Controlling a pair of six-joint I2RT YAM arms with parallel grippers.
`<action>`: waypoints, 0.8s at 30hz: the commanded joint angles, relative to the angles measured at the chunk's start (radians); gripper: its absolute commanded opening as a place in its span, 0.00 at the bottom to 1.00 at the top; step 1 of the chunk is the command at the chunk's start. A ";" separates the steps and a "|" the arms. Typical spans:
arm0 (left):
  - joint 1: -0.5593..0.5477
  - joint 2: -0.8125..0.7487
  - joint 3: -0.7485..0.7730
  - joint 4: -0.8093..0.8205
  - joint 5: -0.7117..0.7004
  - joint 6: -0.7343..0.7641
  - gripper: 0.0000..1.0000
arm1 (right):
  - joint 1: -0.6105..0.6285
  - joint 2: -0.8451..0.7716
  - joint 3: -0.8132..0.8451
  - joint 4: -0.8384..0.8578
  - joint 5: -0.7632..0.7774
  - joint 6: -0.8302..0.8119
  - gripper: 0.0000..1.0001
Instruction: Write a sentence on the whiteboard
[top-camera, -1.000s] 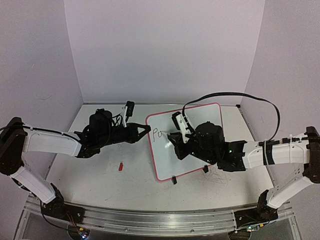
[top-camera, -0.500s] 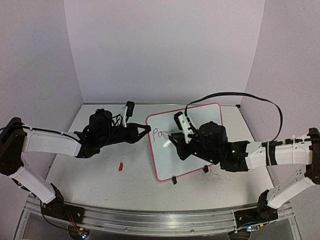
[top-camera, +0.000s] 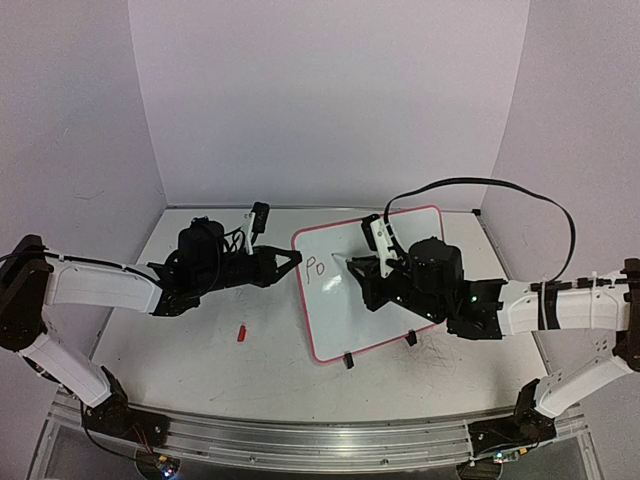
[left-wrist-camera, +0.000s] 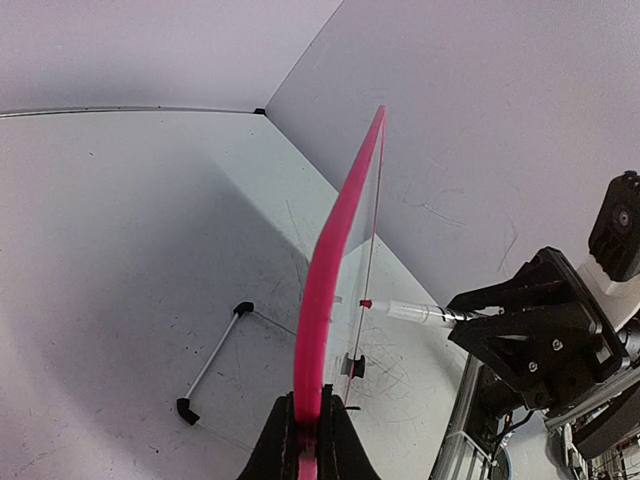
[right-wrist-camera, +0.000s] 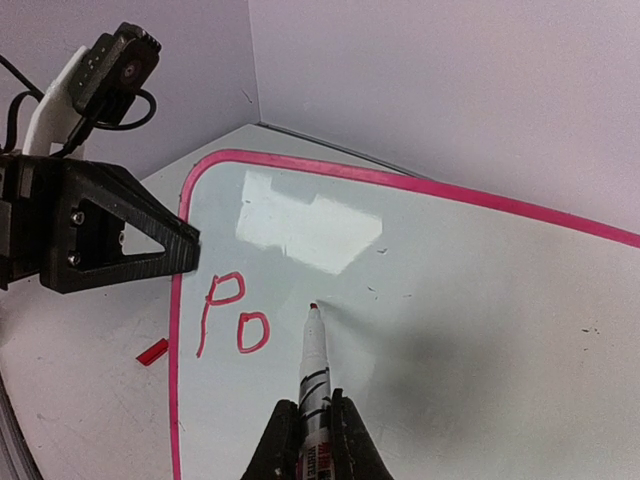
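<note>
The whiteboard (top-camera: 335, 315), glossy white with a pink-red frame (right-wrist-camera: 176, 330), stands tilted on the table mid-scene. My left gripper (top-camera: 292, 260) is shut on the frame's left edge; in the left wrist view (left-wrist-camera: 310, 432) the pink edge (left-wrist-camera: 325, 290) rises between its jaws. My right gripper (right-wrist-camera: 315, 432) is shut on a white marker (right-wrist-camera: 314, 365). The marker's red tip (right-wrist-camera: 313, 306) sits at the board's surface, just right of the red letters "Po" (right-wrist-camera: 230, 320). These letters, the start of the sentence (top-camera: 316, 266), are near the board's left edge.
A red marker cap (top-camera: 241, 333) lies on the table left of the board. Two black clip feet (top-camera: 348, 361) (top-camera: 411, 338) hold the board's near edge, and a thin stand rod (left-wrist-camera: 210, 365) lies behind it. Walls close the back and sides.
My right gripper has shifted right and a little back with the marker, leaving the tip just past the "o". The left gripper and the board have not moved.
</note>
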 joint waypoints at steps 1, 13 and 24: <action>0.005 -0.039 0.007 0.026 -0.015 0.024 0.00 | 0.002 0.021 0.010 0.036 0.006 0.002 0.00; 0.006 -0.035 0.012 0.024 -0.010 0.026 0.00 | 0.002 0.041 0.018 0.035 0.018 -0.002 0.00; 0.006 -0.035 0.014 0.022 -0.013 0.029 0.00 | 0.003 0.031 0.002 0.008 -0.035 0.004 0.00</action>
